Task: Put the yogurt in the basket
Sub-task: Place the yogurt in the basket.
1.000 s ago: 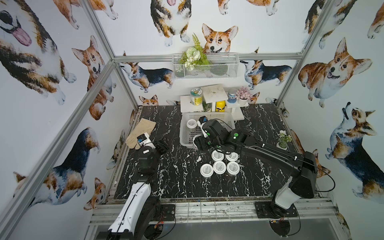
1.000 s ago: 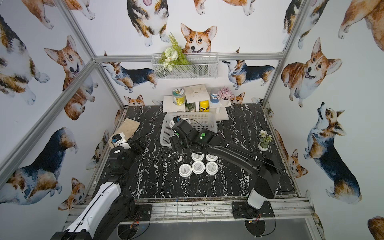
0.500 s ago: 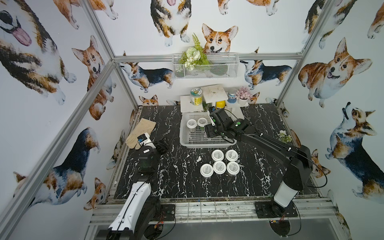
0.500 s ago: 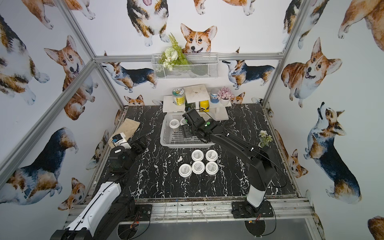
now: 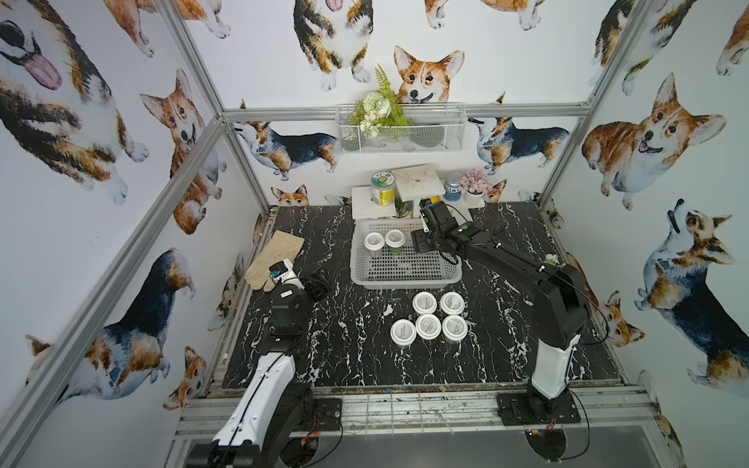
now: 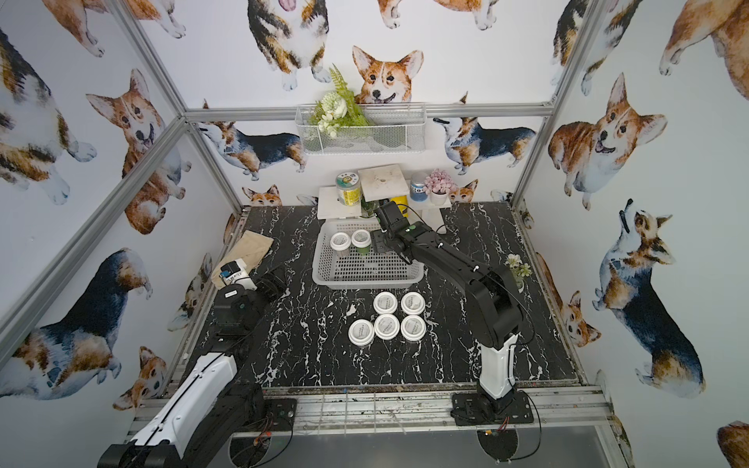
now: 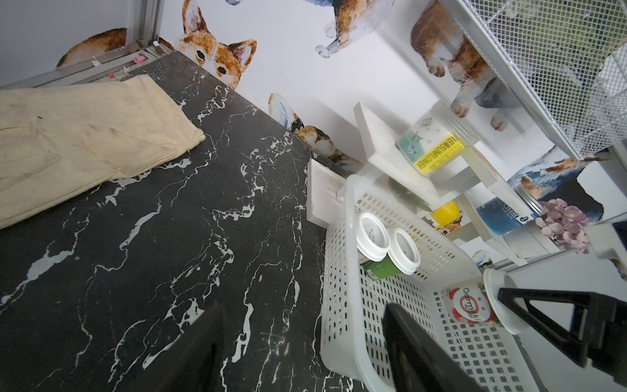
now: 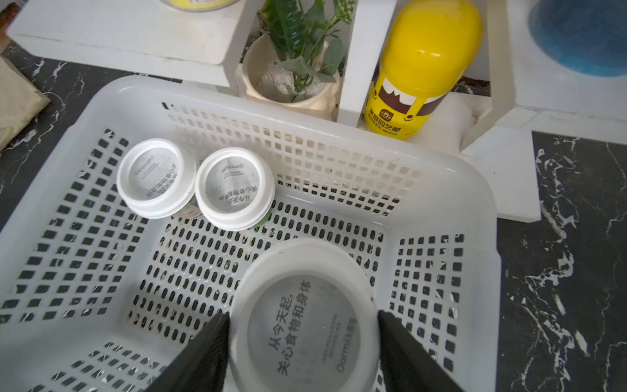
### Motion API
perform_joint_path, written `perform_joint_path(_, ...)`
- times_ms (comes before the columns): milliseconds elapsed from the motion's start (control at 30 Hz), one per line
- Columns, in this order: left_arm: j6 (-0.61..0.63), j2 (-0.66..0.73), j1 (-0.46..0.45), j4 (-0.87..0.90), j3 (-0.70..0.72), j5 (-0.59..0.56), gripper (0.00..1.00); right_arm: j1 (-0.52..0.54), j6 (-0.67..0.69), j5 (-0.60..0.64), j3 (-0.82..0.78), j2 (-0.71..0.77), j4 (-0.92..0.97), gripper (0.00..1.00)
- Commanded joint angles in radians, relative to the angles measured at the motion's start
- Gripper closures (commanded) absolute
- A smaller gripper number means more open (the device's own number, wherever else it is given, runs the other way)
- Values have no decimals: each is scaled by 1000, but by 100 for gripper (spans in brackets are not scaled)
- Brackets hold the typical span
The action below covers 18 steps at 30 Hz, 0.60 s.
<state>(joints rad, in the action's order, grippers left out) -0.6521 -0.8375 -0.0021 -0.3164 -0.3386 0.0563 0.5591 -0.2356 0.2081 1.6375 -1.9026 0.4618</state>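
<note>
Swung farther over the basket (image 8: 441, 169), the right claw (image 8: 302, 314) pinches a yogurt cup (image 8: 305, 342) squarely between its jaws (lid up).

Basket (image 5: 405, 265) floor free except two corner yogurt cups (image 5: 373, 241).

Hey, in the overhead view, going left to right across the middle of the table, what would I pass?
Glove → left gripper → basket → small potted flowers.
</note>
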Motion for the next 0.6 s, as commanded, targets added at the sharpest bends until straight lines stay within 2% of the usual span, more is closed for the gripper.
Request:
perform_joint_path(0, 9, 0, 0, -21, -10, 4, 22, -11, 26, -16, 38, -46, -57, 28)
perform_joint_path(567, 11, -7, 1, -25, -12, 8, 22, -57, 41, -64, 169, -219, -67, 28)
